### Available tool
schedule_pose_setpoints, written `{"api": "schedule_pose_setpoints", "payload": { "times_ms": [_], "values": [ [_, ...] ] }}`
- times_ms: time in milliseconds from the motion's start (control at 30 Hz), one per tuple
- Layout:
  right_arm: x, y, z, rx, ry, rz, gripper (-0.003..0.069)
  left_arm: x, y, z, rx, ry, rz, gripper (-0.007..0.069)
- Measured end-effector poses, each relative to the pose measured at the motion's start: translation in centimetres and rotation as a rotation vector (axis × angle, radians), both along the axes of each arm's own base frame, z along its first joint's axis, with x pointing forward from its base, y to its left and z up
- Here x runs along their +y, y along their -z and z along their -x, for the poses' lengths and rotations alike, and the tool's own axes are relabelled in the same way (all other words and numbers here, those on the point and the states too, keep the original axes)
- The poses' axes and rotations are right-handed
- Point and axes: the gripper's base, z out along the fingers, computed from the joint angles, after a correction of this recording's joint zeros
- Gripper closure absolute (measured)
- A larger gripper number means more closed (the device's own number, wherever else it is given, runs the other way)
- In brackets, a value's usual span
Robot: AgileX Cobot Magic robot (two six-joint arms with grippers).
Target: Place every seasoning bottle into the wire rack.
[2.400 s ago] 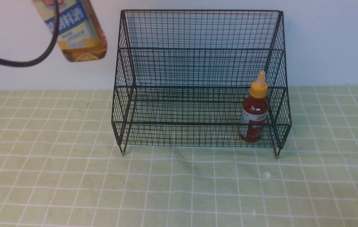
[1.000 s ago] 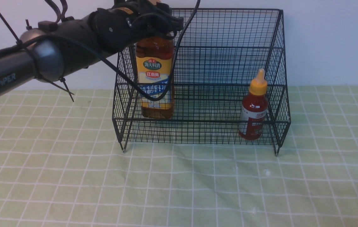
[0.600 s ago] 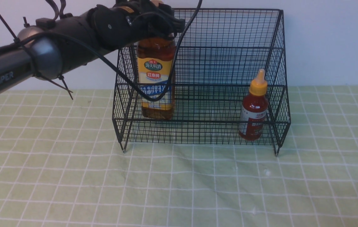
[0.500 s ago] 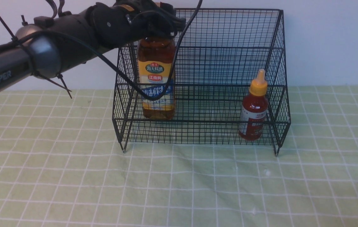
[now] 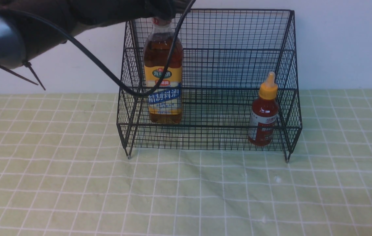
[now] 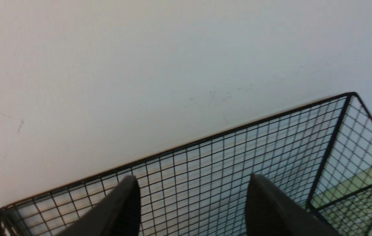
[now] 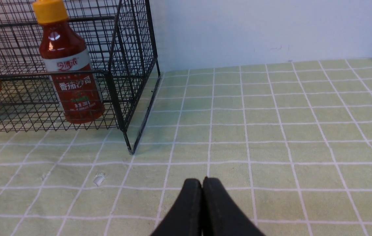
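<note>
Inside the wire rack (image 5: 225,49), the tall amber bottle (image 5: 163,70) stands upright at the left of the lower tier, and the small red sauce bottle (image 5: 264,113) stands upright at the right end. The left hand (image 6: 192,193) is above the rack with its 2 fingers spread and empty. The right hand (image 7: 202,185) is pressed closed, empty, over the checked desk (image 5: 186,196).
</note>
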Motion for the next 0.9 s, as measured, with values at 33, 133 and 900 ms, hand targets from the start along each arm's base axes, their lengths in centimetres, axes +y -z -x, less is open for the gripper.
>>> {"api": "schedule_pose_setpoints", "payload": {
  "times_ms": [33, 133, 900],
  "values": [
    [0.0, 0.0, 0.0, 0.0, 0.0, 0.0, 0.0673, 0.1, -0.6, 0.5, 0.001, 0.014, -0.003, 0.0232],
    [0.0, 0.0, 0.0, 0.0, 0.0, 0.0, 0.0673, 0.5, -2.6, 2.5, 0.008, 0.059, -0.011, 0.0258],
    [0.0, 0.0, 0.0, 0.0, 0.0, 0.0, 0.0673, 7.4, -5.2, 19.2, 0.316, 0.082, -0.143, 0.0631]
  ]
}}
